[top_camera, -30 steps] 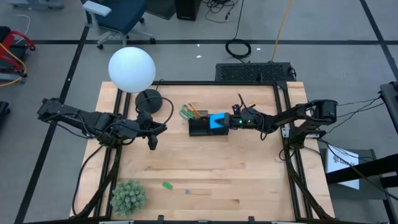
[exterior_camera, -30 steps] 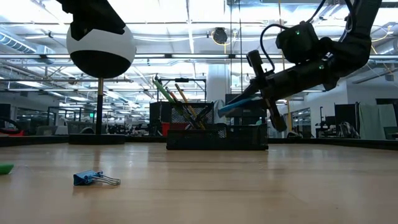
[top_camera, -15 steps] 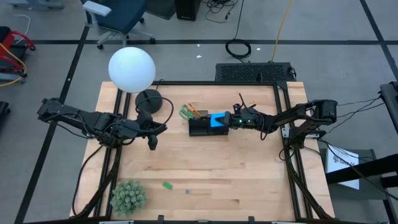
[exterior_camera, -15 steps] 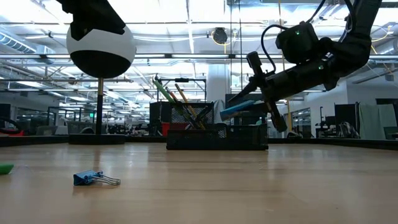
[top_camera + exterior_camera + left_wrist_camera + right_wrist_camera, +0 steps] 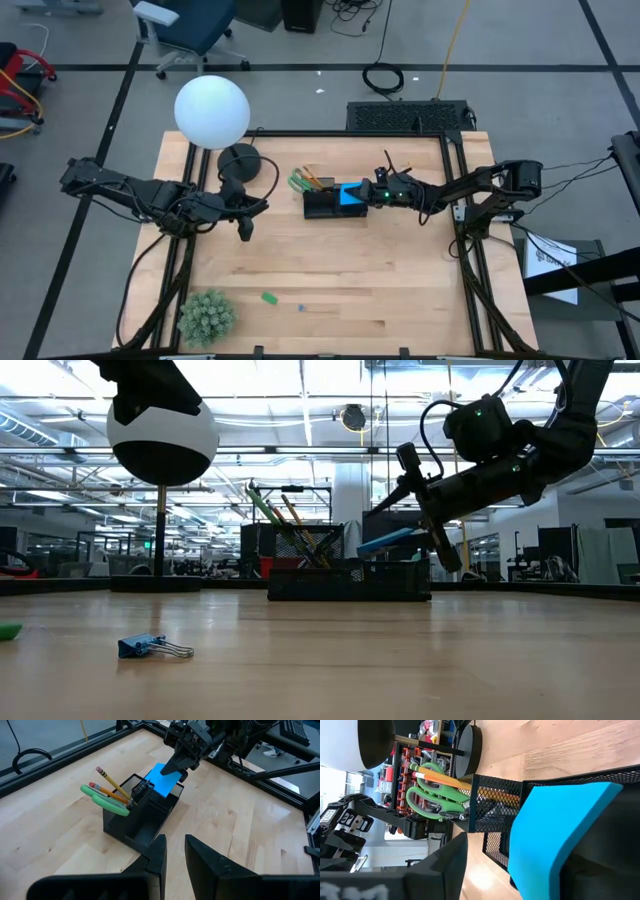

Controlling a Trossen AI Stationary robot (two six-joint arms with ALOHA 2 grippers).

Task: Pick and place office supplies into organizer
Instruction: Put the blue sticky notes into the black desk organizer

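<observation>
A bright blue pad [image 5: 350, 193], green scissors [image 5: 103, 800] and orange pencils [image 5: 112, 786] (pink erasers) fill the black mesh organizer [image 5: 148, 817] on pale wood.

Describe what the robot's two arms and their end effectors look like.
Both are dark, jointed arms with black cables along them. The right end effector has a small green light just behind it. The left end effector ends in two flat black fingers, matte and unmarked.

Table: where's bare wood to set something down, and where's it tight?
Free: the wide stretch in front of the organizer, down to the eraser and binder clip, and the front right corner. Tight: the back, where lamp base, left gripper, organizer and right gripper over the note pad sit close.
</observation>
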